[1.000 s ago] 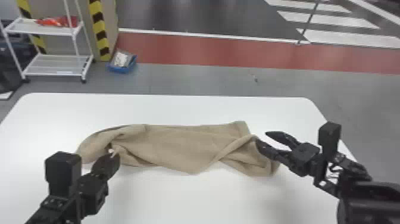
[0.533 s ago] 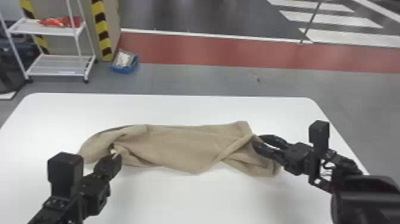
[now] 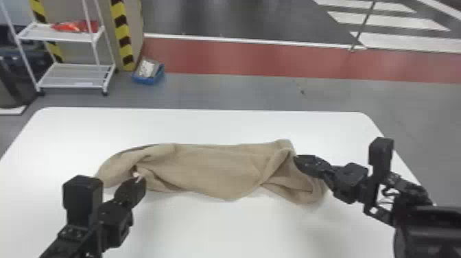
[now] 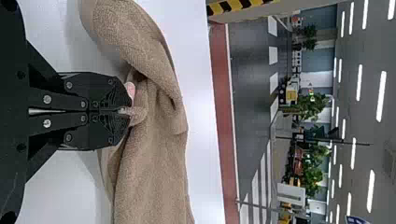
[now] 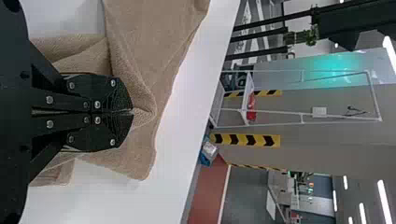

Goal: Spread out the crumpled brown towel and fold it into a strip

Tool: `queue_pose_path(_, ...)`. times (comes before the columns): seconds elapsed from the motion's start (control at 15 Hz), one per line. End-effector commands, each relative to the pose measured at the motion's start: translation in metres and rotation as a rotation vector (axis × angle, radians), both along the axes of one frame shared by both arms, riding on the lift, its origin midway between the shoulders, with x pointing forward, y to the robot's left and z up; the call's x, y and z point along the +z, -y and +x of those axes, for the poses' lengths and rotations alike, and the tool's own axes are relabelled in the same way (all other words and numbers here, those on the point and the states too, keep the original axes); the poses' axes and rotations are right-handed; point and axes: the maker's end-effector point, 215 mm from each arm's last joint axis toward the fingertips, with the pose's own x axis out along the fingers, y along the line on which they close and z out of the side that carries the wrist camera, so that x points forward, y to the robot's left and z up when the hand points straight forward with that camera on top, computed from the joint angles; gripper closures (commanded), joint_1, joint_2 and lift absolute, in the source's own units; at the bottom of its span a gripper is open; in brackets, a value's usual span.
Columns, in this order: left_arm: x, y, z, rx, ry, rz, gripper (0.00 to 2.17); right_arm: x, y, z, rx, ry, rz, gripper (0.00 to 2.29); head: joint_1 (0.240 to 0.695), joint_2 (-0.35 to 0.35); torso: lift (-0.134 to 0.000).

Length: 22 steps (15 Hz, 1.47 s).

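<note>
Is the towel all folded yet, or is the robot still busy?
Not yet. The brown towel is pulled out long across the table. The left gripper and right gripper each pinch a bit. It's twisted and wrinkled, so smoothing and neat folding seem left.

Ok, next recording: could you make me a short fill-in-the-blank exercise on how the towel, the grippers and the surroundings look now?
The crumpled brown cloth towel lies on a smooth table whose top is coloured ____. The left black gripper pinches the towel toward its left end, while the right black gripper pinches it toward its ____ end. On the floor beside the yellow-and-black striped pillar, the small open container is coloured ____.

Missing words: white; right; blue.
</note>
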Motion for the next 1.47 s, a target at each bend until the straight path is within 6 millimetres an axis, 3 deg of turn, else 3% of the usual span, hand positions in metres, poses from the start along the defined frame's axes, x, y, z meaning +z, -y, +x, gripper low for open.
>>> queue_pose_path(0.0, 0.0, 0.001, 0.0, -0.002, 0.0, 0.0, 1.36, 0.031, -0.014, -0.018, 0.033, 0.049, 0.028, 1.66, 0.695, -0.122, -0.124)
queue_pose_path(0.13, -0.001, 0.001, -0.001, -0.002, -0.001, 0.0, 1.36, 0.025, -0.025, -0.035, 0.064, -0.008, 0.041, 1.66, 0.695, -0.107, -0.124)
queue_pose_path(0.33, 0.001, 0.004, 0.0, -0.003, 0.003, -0.004, 1.36, -0.019, -0.032, -0.056, 0.073, -0.129, 0.005, 1.57, 0.695, -0.095, -0.124)
queue_pose_path(0.47, 0.001, 0.006, 0.0, -0.006, 0.002, -0.005, 1.36, -0.029, -0.025, -0.065, 0.067, -0.153, 0.01, 0.65, 0.695, -0.092, -0.124)
queue_pose_path(0.6, 0.001, 0.006, 0.0, -0.007, 0.002, -0.002, 1.36, -0.02, -0.011, -0.073, 0.079, -0.159, 0.045, 0.12, 0.695, -0.099, -0.124)
queue_pose_path(0.87, 0.003, 0.006, 0.0, -0.007, 0.006, -0.002, 1.36, 0.018, 0.051, -0.074, -0.031, -0.077, 0.155, 0.07, 0.695, -0.148, -0.124)
queue_pose_path(1.0, 0.002, 0.007, -0.001, -0.01, 0.006, -0.003, 1.36, 0.028, 0.072, -0.067, -0.078, -0.054, 0.21, 0.07, 0.695, -0.183, -0.124)
queue_pose_path(1.13, 0.001, 0.01, -0.002, -0.014, 0.002, -0.004, 1.36, 0.015, 0.086, -0.05, -0.152, -0.056, 0.181, 0.13, 0.695, -0.211, -0.124)
queue_pose_path(1.27, 0.002, 0.011, -0.002, -0.015, 0.003, -0.005, 1.36, 0.001, 0.09, -0.029, -0.19, -0.054, 0.152, 0.43, 0.695, -0.24, -0.124)
queue_pose_path(1.4, 0.001, 0.011, -0.002, -0.016, 0.0, -0.003, 1.36, -0.019, 0.085, -0.009, -0.194, -0.081, 0.102, 0.53, 0.695, -0.244, -0.124)
